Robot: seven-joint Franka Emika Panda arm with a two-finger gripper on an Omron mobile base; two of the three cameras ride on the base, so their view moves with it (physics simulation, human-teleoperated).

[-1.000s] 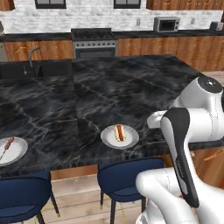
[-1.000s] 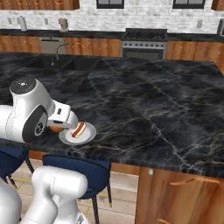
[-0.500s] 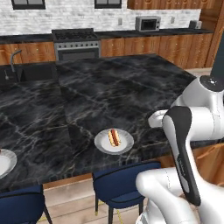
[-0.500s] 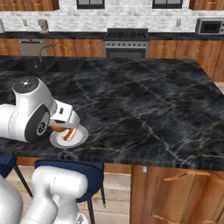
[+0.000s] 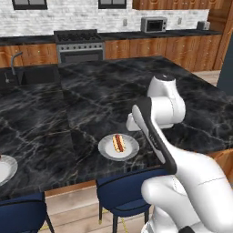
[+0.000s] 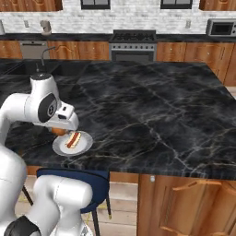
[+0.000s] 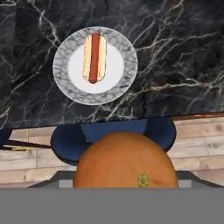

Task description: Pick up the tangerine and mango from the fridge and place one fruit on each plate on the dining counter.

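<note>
Hand view best reveals the tangerine (image 7: 126,162) held.

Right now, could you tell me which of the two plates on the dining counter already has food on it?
Both. The plate nearest the arm holds a hot dog. The other plate, at the left edge of the left base view, holds a corn dog.

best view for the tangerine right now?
Hand view: the tangerine sits large at the bottom, in the gripper, with the plate beyond. In the right base view only an orange sliver peeks under the wrist. From the left base view I can't make it out.
</note>
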